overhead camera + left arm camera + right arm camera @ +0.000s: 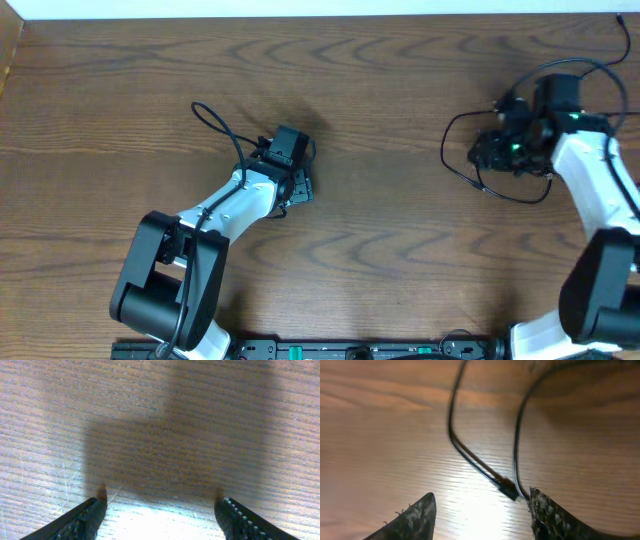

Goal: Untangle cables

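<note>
On the table below the parted right jaws: black cable (454, 435), plug (509, 491) beside one.

Black cable (444, 150) in loops beside right arm (590, 175)

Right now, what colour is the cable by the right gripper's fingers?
The cable is black; it shows best in the right wrist view.
</note>
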